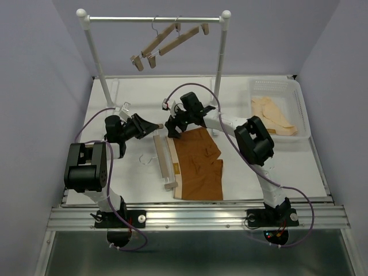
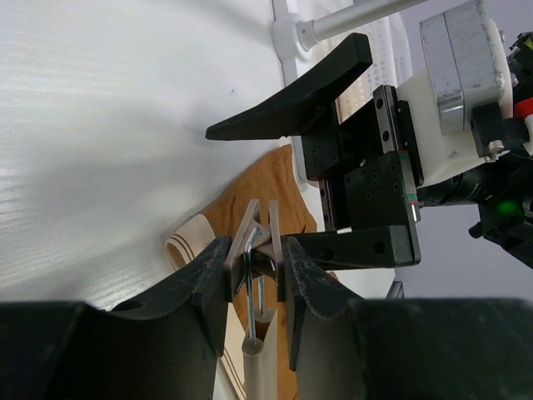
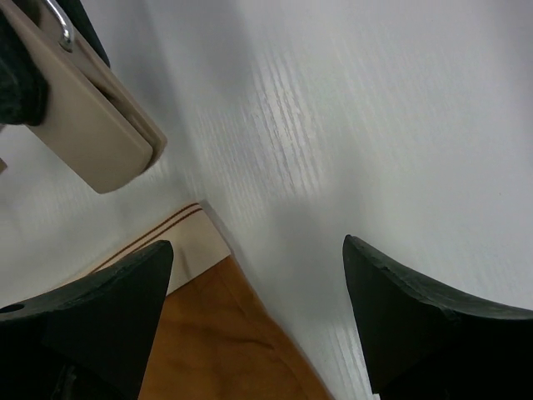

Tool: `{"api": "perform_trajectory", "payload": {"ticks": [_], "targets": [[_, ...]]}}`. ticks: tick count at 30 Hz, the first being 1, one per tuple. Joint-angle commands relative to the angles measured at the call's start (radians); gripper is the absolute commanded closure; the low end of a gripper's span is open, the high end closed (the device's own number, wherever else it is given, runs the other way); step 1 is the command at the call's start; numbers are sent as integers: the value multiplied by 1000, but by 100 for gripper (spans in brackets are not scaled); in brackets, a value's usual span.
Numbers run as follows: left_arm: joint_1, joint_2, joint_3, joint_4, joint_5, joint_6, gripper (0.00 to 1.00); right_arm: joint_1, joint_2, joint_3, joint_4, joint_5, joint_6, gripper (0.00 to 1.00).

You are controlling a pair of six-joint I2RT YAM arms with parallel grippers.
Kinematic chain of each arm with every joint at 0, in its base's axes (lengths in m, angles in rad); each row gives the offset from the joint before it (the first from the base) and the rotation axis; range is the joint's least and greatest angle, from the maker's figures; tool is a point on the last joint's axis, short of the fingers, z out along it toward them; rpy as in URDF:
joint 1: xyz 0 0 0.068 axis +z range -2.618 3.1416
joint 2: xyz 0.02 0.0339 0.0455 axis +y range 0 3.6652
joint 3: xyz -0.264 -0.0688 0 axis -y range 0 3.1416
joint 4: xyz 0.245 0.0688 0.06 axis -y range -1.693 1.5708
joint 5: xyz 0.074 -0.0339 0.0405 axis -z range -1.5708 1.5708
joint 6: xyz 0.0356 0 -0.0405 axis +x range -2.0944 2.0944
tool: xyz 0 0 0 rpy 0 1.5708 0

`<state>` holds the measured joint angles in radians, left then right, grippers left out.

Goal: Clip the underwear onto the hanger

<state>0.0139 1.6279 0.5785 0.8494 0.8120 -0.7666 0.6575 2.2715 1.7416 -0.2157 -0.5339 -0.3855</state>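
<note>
The hanger [image 1: 163,160] lies on the table, its wooden bar along the left side of the rust-brown underwear [image 1: 198,165]. My left gripper [image 1: 155,126] is shut on the hanger's far-end clip [image 2: 263,237], squeezing its two wooden halves; the wire spring and the bar [image 2: 265,367] show between my fingers. My right gripper [image 1: 172,131] is open just above the underwear's far left corner. In the right wrist view the tan waistband [image 3: 171,242] and the brown fabric [image 3: 225,342] lie between its spread fingers [image 3: 400,308], and the clip [image 3: 92,137] is at the upper left.
Two more wooden hangers [image 1: 167,40] hang on the white rail [image 1: 155,19] at the back. A white basket [image 1: 305,123] at the back right holds pale cream garments [image 1: 273,115]. The hanger's wire hook [image 1: 144,158] points left.
</note>
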Motion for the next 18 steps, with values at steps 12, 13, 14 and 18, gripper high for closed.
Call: {"api": "perform_trajectory", "payload": {"ticks": [12, 13, 14, 18], "targets": [[-3, 7, 44, 53, 49, 13, 100, 47, 88, 85, 29, 67, -19, 19], [-3, 10, 47, 53, 50, 13, 100, 47, 83, 64, 27, 81, -24, 22], [-3, 12, 47, 54, 52, 13, 100, 47, 74, 52, 26, 87, -26, 24], [-3, 18, 47, 56, 52, 13, 100, 47, 46, -22, 27, 117, -29, 45]]}}
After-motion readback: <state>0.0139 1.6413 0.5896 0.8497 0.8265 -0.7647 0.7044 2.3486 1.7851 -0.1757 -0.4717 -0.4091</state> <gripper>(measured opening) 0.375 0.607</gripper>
